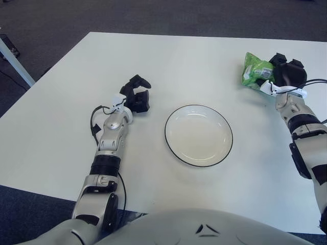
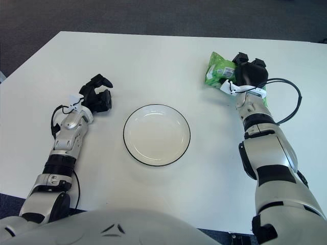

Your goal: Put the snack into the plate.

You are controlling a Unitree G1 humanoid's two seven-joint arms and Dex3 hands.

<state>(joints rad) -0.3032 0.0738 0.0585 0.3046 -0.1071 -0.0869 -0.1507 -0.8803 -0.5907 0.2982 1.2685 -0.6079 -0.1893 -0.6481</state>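
Note:
A green snack bag [image 1: 254,71] is at the far right of the white table, also in the right eye view [image 2: 217,69]. My right hand [image 1: 287,73] is at the bag's right edge with its fingers closing on it. A white plate with a dark rim [image 1: 175,115] sits empty at the table's middle, to the left of and nearer than the bag. My left hand [image 1: 136,96] shows to the left of the plate, fingers relaxed and holding nothing.
The white table [image 1: 168,61] has its front edge close to my body and its far edge beyond the bag. Dark carpet surrounds it. A table leg [image 1: 13,61] stands at the far left.

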